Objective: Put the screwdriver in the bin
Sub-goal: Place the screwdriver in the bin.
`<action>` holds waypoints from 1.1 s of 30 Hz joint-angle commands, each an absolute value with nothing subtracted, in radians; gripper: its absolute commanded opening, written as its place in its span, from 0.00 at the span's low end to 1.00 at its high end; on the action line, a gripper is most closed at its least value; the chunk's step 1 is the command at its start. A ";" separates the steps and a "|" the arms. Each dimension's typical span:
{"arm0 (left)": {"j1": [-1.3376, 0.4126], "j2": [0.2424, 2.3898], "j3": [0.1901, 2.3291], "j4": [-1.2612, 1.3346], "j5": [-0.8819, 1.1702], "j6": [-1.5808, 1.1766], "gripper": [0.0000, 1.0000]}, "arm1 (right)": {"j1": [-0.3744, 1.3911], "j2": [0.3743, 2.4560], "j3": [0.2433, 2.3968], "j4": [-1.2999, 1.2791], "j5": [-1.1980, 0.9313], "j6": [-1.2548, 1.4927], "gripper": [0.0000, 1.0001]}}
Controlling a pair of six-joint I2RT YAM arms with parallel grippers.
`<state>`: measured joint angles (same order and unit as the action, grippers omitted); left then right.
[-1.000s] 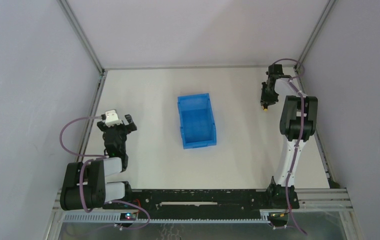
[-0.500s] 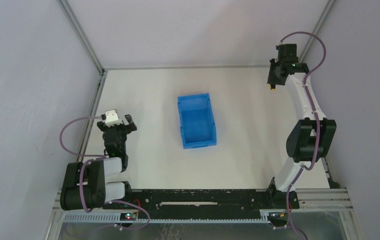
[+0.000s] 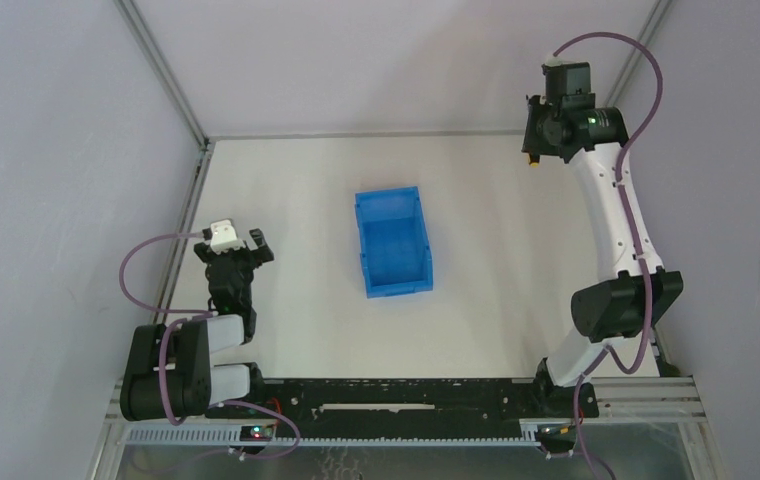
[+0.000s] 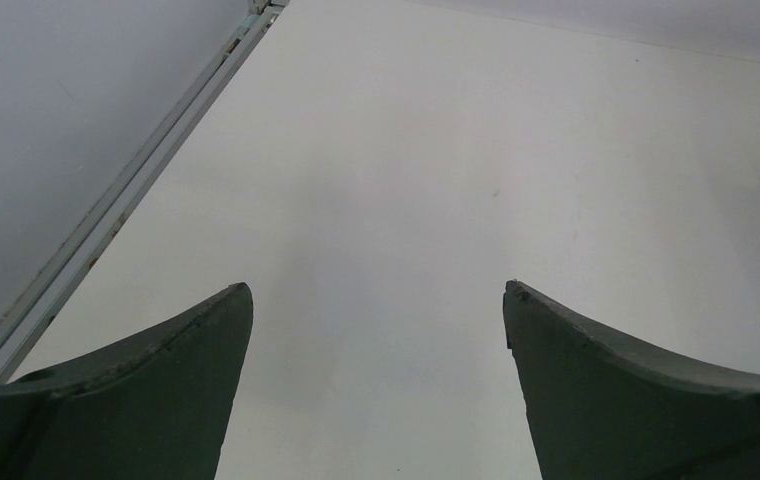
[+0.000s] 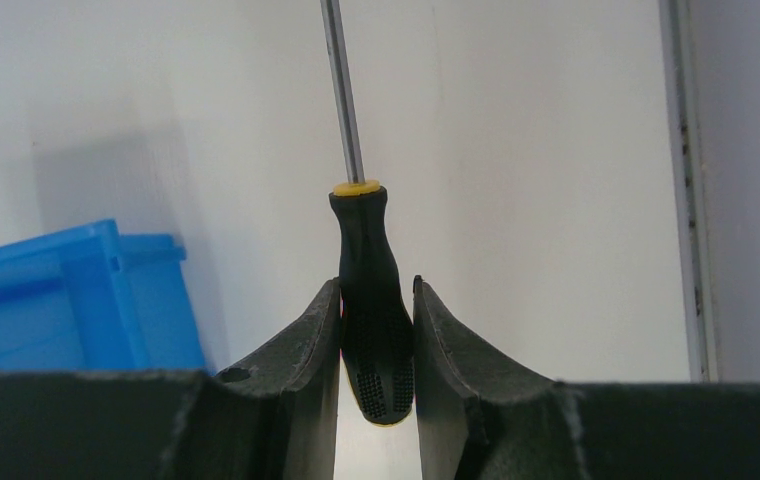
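The screwdriver has a black-and-yellow handle pinched between the fingers of my right gripper, which is shut on it, with the thin metal shaft pointing away. From above, my right gripper is raised high near the far right corner, and only a yellow speck of the screwdriver shows below it. The blue bin stands in the middle of the table, well left of that gripper, and it also shows as the bin at the lower left of the right wrist view. My left gripper rests open at the left, and the left gripper has nothing but bare table between its fingers.
Metal frame rails run along the table's left and right edges, with grey walls behind them. The right rail shows beside the screwdriver. The arms' black base bar spans the near edge.
My right arm has stretched up and back toward the far right corner, lifting the screwdriver off the table. The left arm and the bin have not moved.
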<state>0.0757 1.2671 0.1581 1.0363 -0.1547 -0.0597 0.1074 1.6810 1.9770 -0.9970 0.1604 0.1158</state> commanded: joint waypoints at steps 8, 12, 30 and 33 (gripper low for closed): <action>0.069 1.259 0.189 1.065 -0.170 -0.035 1.00 | 0.383 1.663 2.034 -1.077 0.216 0.284 0.14; 0.069 1.259 0.190 1.065 -0.170 -0.035 1.00 | 0.487 1.705 2.080 -1.095 0.236 0.327 0.13; 0.069 1.259 0.189 1.065 -0.170 -0.035 1.00 | 0.782 1.793 2.081 -1.038 0.318 0.463 0.10; 0.069 1.259 0.189 1.065 -0.170 -0.035 1.00 | 0.794 1.767 1.976 -0.978 0.306 0.475 0.10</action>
